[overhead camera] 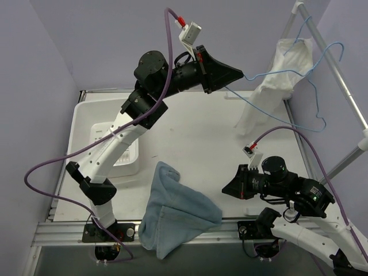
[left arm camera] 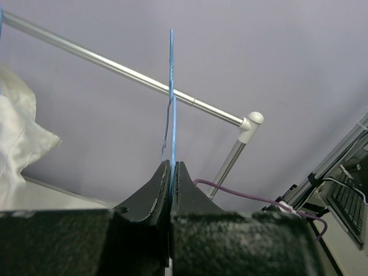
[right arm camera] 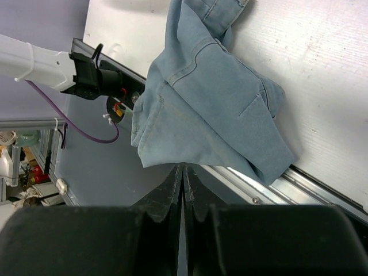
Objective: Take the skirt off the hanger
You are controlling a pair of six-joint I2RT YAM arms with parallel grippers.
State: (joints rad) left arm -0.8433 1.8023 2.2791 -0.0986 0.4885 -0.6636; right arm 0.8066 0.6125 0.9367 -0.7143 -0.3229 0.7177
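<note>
Our left gripper [overhead camera: 240, 75] pinches the blue hanger [left arm camera: 172, 75] up high. The denim skirt [overhead camera: 172, 213] lies free at the near edge of the table [overhead camera: 195, 138], just left of our closed, empty right gripper [overhead camera: 225, 188].

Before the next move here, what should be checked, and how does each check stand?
1. Skirt off hanger: ok, it lies on the table.
2. Left gripper shut on hanger: ok.
3. Right gripper empty: ok, shut on nothing.
4. Skirt fully on table: not ok, it overhangs the near edge.
5. Hanger hook clear of rack: cannot tell.
</note>
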